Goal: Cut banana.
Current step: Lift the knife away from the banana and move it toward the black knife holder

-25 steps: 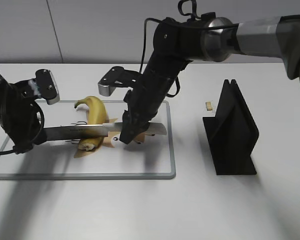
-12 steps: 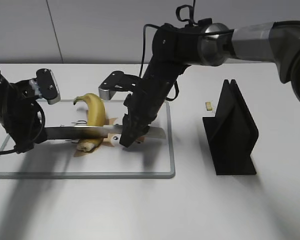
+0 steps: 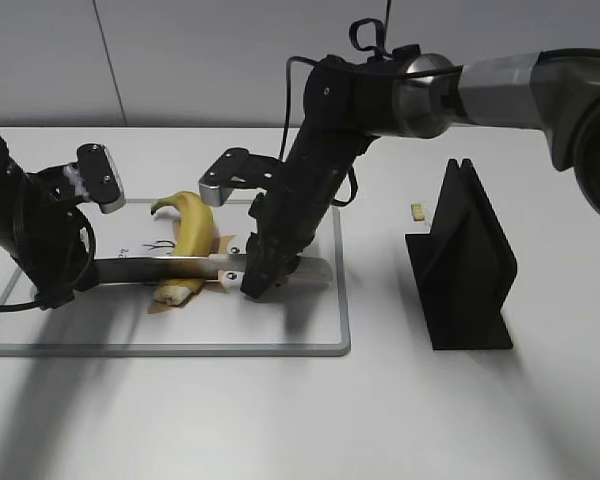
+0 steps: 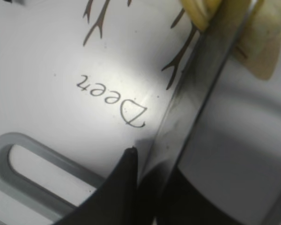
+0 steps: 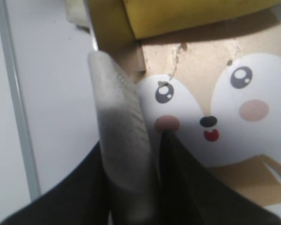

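Note:
The yellow banana (image 3: 190, 232) lies on the white cutting board (image 3: 280, 335), stem tip pointing to the far left. A knife lies across its near end, its blade (image 3: 145, 268) pressed into the fruit, with a short end piece (image 3: 175, 292) in front of it. My right gripper (image 3: 252, 285) is shut on the pale knife handle (image 5: 124, 140). My left gripper (image 3: 55, 285) is shut on the far end of the blade (image 4: 201, 93). The banana shows at the top of the left wrist view (image 4: 199, 11) and of the right wrist view (image 5: 187, 14).
A black knife stand (image 3: 465, 260) stands on the table right of the board. A small pale scrap (image 3: 417, 211) lies behind it. The board carries a cartoon animal print (image 5: 215, 117) and a grey handle slot (image 4: 18, 164) at its left end.
Both grippers have lowered the knife a little, so the blade sits deeper in the banana and closer to the board. The banana has barely shifted.

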You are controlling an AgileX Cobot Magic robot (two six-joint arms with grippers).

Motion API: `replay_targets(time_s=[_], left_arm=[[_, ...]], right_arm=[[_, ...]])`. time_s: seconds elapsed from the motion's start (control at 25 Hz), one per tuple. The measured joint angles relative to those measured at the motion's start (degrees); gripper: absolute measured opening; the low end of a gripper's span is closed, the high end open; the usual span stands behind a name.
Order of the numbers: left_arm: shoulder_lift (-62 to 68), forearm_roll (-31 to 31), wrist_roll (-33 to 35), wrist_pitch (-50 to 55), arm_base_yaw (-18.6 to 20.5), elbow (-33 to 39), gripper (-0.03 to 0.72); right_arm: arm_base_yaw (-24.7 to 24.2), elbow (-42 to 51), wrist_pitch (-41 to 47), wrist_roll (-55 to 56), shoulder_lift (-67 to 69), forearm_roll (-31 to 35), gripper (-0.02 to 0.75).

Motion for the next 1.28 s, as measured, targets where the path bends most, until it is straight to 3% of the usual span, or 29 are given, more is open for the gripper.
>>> replay_targets(time_s=[0.36,0.72,1.28], left_arm=[[-0.1,-0.1,0.0,1.5,0.0,-0.7,0.077],[0.5,-0.4,-2.0,16.3,0.0,-6.3,0.065],[-7.4,0.0,-2.2,16.4,0.0,-6.7,0.052]], right_arm=[[-0.1,-2.3,3.7,0.5,0.6,-0.1,0.238],[-0.1,-9.3,12.8,1.1,2.9,-1.2,0.237],[-0.1,-12.2,13.5,1.5,-2.1,-3.9,0.237]])
